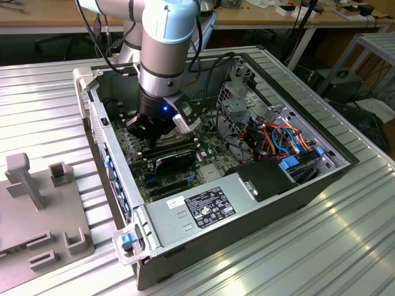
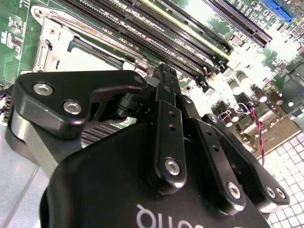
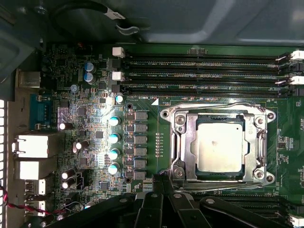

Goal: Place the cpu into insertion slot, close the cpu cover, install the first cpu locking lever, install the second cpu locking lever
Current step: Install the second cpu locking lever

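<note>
Hovering over the board just beside the slot point(image 3: 219, 146), the claw point(image 3: 164, 183) was pinched narrow and held nothing, while the cpu point(image 3: 219, 147) sat seated under the closed cover point(image 3: 190, 147) with both levers apparently latched, so little looked left.

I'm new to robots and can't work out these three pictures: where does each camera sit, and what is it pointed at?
Exterior view: off the arm, looking down into the open computer case; the arm and end effector show.
First wrist view: on the arm, facing the motherboard, with the cpu seated under the cpu cover; black end effector links at the edge.
Second wrist view: on the arm, looking past the end effector.
Both wrist views share the memory slots.
</note>
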Action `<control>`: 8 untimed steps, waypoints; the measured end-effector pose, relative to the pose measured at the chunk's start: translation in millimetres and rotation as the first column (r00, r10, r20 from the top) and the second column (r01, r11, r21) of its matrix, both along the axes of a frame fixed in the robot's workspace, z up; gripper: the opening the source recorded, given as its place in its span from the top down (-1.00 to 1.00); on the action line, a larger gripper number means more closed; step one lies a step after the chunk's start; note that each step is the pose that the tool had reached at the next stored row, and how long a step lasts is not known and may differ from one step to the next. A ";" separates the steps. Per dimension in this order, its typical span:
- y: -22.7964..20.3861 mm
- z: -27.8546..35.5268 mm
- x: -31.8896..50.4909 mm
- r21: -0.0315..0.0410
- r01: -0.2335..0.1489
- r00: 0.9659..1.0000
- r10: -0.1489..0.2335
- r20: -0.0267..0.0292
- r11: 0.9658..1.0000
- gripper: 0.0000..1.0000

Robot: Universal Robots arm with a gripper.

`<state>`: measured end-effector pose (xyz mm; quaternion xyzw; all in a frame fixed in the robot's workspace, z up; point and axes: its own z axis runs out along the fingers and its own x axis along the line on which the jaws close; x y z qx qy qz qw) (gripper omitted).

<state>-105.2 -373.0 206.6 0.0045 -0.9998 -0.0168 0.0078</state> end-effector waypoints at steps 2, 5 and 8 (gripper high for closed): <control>1.3 -0.2 0.1 0.001 0.000 1.000 0.000 0.000 1.000 0.79; 1.8 -1.0 0.0 0.004 0.000 1.000 0.000 0.000 1.000 0.79; 2.1 -1.6 0.0 0.006 0.000 1.000 0.000 0.000 1.000 0.79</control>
